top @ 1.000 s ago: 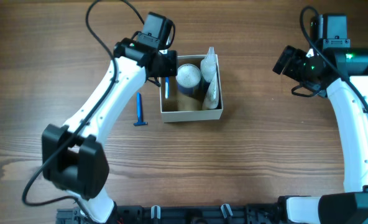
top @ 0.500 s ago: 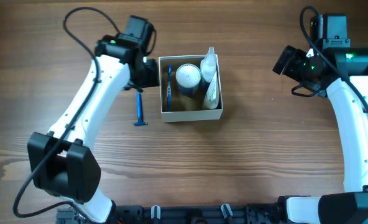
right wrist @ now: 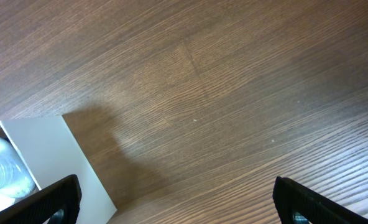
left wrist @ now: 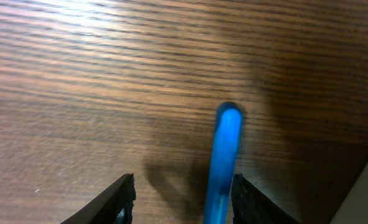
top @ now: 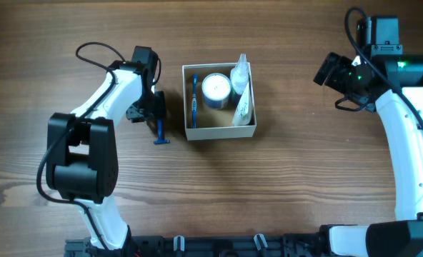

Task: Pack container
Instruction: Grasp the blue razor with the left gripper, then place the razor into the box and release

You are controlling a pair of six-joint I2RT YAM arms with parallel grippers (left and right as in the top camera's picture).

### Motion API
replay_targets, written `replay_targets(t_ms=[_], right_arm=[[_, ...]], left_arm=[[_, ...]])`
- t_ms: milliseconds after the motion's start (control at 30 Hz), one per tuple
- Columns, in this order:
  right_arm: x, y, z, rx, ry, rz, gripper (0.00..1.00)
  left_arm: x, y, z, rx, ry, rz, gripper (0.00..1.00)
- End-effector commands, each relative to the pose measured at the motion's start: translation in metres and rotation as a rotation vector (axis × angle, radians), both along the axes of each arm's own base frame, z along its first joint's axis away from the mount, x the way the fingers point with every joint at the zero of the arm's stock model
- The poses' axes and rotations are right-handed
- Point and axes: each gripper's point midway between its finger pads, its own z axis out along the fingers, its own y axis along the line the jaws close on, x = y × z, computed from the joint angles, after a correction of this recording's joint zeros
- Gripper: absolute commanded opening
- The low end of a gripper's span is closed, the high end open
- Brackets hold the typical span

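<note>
Container (top: 220, 132) sits upper centre in the overhead view. Left end effector (left wrist: 184, 198), open fairly narrow, straddles a blue razor (left wrist: 226, 149) on the surface (top: 269, 193). Right end effector (right wrist: 178, 199) is wide and empty at upper right.

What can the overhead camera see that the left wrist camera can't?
Only the overhead view shows inside the container: a blue toothbrush, a white-lidded jar and a white tube. It also shows the right arm. Only the left wrist view shows, close up, the left gripper open, its fingers apart on either side of the blue razor handle. Both show that razor and the wooden table.
</note>
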Motion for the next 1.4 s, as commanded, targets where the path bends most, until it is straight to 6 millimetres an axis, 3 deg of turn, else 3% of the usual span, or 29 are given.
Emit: replay_targets(t_ms=[0,133,167,233,400,533,667,733,833,900,1067,1100,1200,1300,1367], right_arm=[[0.003,0.0,-0.002,0.008,0.003,-0.011,1.0],[0.003,0.0,-0.002,0.009,0.003,-0.01,1.0],[0.003,0.0,-0.002,0.009,0.004,-0.01,1.0],[0.003,0.0,-0.002,0.009,0.004,-0.01,1.0],[0.003,0.0,-0.002,0.009,0.004,-0.01,1.0],[0.003,0.0,-0.002,0.008,0.003,-0.01,1.0],[0.003,0.0,-0.002,0.009,0.004,-0.01,1.0],[0.003,0.0,-0.002,0.009,0.003,-0.01,1.0],[0.003,0.0,-0.002,0.008,0.003,-0.01,1.0],[0.003,0.0,-0.002,0.009,0.003,-0.01,1.0],[0.003,0.0,-0.002,0.009,0.003,-0.01,1.0],[0.003,0.0,-0.002,0.009,0.003,-0.01,1.0],[0.003,0.0,-0.002,0.009,0.003,-0.01,1.0],[0.003,0.0,-0.002,0.009,0.004,-0.01,1.0],[0.003,0.0,-0.002,0.009,0.003,-0.01,1.0]], left_arm=[[-0.005,-0.006,-0.012,-0.029,0.036,-0.046,0.51],[-0.013,-0.006,-0.026,-0.029,0.089,-0.067,0.51],[-0.016,-0.005,-0.03,-0.027,0.103,-0.067,0.45],[-0.018,-0.005,-0.032,-0.025,0.113,-0.067,0.24],[-0.013,-0.005,-0.013,-0.027,0.092,-0.067,0.12],[0.001,-0.012,0.05,-0.04,0.025,-0.046,0.09],[0.014,-0.047,0.119,-0.126,-0.141,-0.111,0.09],[0.024,-0.075,0.153,-0.163,-0.286,-0.178,0.09],[0.04,-0.11,0.173,-0.195,-0.428,-0.251,0.09],[0.051,-0.123,0.167,-0.173,-0.463,-0.27,0.1],[0.06,-0.132,0.122,-0.162,-0.388,-0.233,0.11],[0.06,-0.132,0.115,-0.158,-0.371,-0.233,0.17],[0.056,-0.131,0.115,-0.152,-0.356,-0.233,0.69],[0.05,-0.123,0.135,-0.155,-0.371,-0.224,0.69],[0.037,-0.114,0.164,-0.161,-0.399,-0.217,0.81]])
